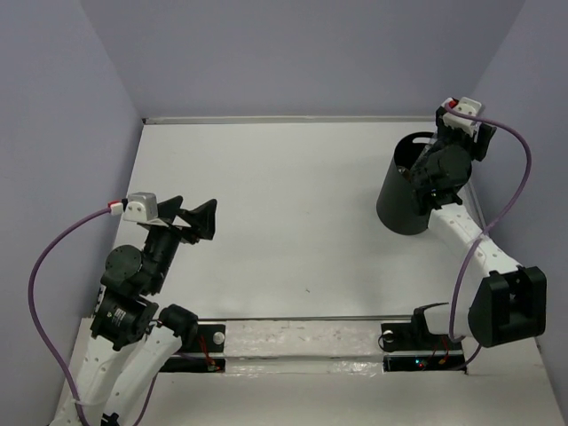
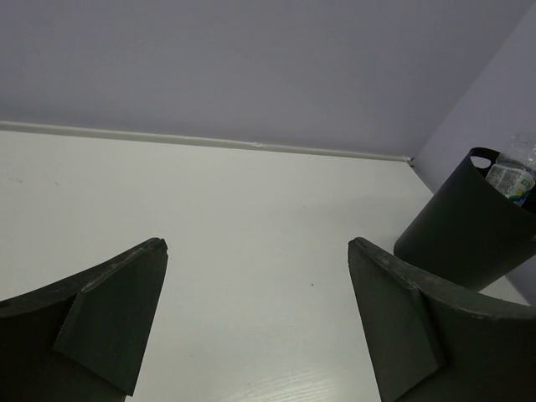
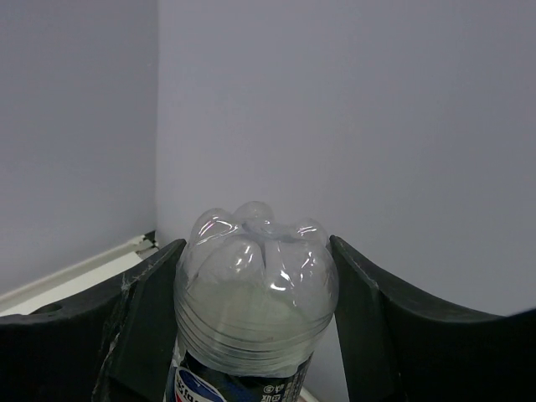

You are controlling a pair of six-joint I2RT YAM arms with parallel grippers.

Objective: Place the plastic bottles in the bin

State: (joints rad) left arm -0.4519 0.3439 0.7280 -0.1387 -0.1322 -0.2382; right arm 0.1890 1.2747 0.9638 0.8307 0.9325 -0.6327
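Observation:
My right gripper [image 1: 450, 133] is shut on a clear bottle with a blue label [image 3: 251, 285], base up between the fingers [image 3: 151, 310]. It holds the bottle at the rim of the tall black bin [image 1: 404, 191] at the far right of the table. In the left wrist view the bin [image 2: 461, 234] stands at the right with another clear bottle [image 2: 512, 176] at its rim. My left gripper [image 1: 191, 220] is open and empty over the left of the table; it also shows in the left wrist view [image 2: 255, 243].
The white table [image 1: 293, 204] is enclosed by lilac walls at the back and both sides. The bin stands close to the right wall. A strip with both arm bases [image 1: 302, 342] runs along the near edge.

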